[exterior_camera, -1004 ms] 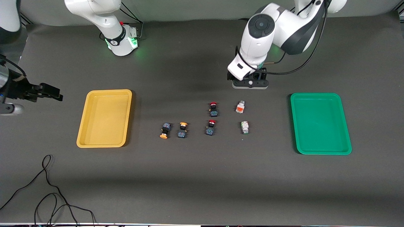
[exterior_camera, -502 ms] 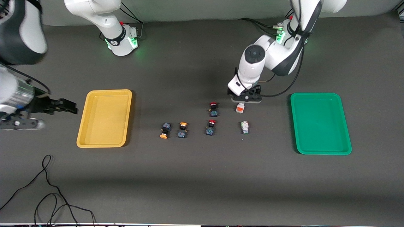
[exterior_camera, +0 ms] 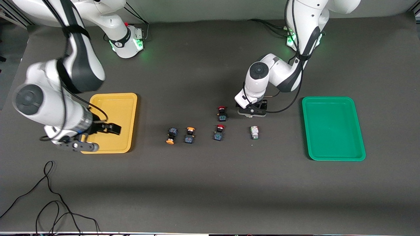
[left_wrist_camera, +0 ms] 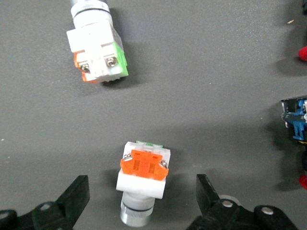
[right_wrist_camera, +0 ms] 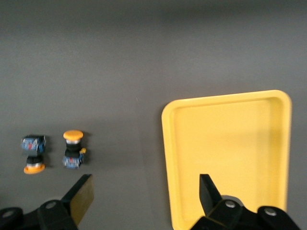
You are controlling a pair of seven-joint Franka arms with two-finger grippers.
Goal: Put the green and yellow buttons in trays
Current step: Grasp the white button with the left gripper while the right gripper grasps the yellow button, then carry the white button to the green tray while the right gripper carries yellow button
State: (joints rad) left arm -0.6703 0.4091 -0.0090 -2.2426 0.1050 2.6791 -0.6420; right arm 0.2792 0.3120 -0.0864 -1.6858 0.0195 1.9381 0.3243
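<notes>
Two yellow-capped buttons (exterior_camera: 180, 135) and a green-marked white button (exterior_camera: 254, 132) lie nearest on the table (exterior_camera: 210, 183). Left pincer (left_wrist_camera: 139, 201), open, straddles the orange-marked white button (left_wrist_camera: 142, 181). Right pincer (right_wrist_camera: 144, 196), open, hangs over the yellow tray (exterior_camera: 110, 123); green tray (exterior_camera: 333, 127) sits at the left arm's end.

The left gripper (left_wrist_camera: 143, 201) straddles the orange-marked white button (left_wrist_camera: 143, 171), bare mat at both fingers. Nearest obstacles: a red-capped button (exterior_camera: 222, 113) beside it, and the green-marked white button (exterior_camera: 254, 132) nearer the front camera.
</notes>
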